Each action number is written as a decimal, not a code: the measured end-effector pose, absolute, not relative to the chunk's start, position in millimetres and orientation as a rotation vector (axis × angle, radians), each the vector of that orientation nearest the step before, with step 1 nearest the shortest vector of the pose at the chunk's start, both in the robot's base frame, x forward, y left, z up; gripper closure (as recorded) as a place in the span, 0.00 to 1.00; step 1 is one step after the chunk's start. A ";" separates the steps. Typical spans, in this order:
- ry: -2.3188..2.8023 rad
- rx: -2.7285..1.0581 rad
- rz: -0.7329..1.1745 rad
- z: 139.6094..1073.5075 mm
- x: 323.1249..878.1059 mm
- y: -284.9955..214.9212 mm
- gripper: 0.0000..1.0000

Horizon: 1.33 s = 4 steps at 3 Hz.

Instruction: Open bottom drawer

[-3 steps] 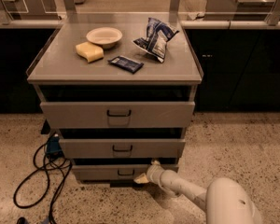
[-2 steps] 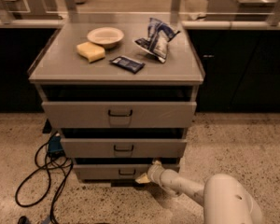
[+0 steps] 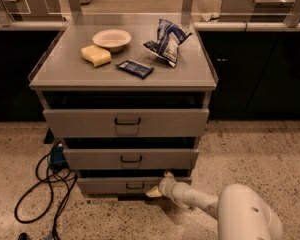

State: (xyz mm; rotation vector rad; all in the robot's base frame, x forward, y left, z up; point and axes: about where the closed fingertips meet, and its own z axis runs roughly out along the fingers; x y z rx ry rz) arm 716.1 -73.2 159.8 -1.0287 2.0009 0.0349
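bottom drawer: lowest and shallowest front of the bench, small black loop handle at its centre.
gripper: low at the bench's front, at the bottom drawer's face, just right of the handle.
fingers: look apart, one tip at the drawer's top edge and one lower; not around the handle.
bench top: bowl, yellow sponge, dark packet, chip bag.
left of bench: black cable on the floor.

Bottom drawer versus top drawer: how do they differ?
The bottom drawer has the shallowest front; the top drawer the tallest. The bottom drawer's handle is smaller than the top drawer's. The gripper is at the bottom drawer, right of its handle, not the top drawer. Both are grey.
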 end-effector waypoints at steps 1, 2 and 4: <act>2.001 -1.029 0.035 159.8 716.1 -73.2 0.19; 2.001 -1.029 0.035 159.8 716.1 -73.2 0.42; 2.001 -1.029 0.035 159.8 716.1 -73.1 0.88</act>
